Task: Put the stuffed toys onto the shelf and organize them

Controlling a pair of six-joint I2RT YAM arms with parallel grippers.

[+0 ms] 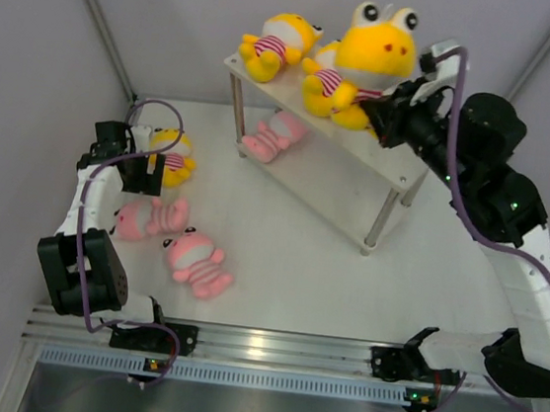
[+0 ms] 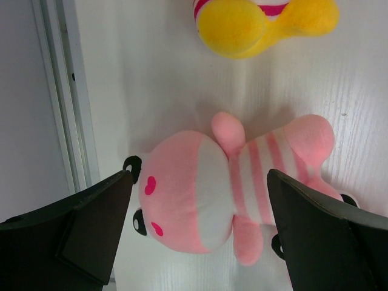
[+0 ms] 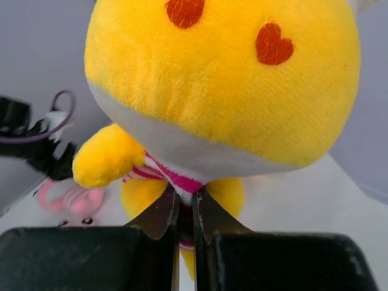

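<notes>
The white shelf stands at the back right. A yellow toy lies on its top board, and a second yellow toy sits partly hidden beside it. My right gripper is shut on the striped body of a third yellow toy, holding it upright over the top board; the right wrist view shows the gripper pinching that toy. A pink toy lies under the top board. My left gripper is open above a pink toy, its jaws either side of it.
Another yellow toy lies just beyond the left gripper and shows at the top of the left wrist view. A further pink toy lies on the table nearer the front. A grey wall and metal rail run close on the left.
</notes>
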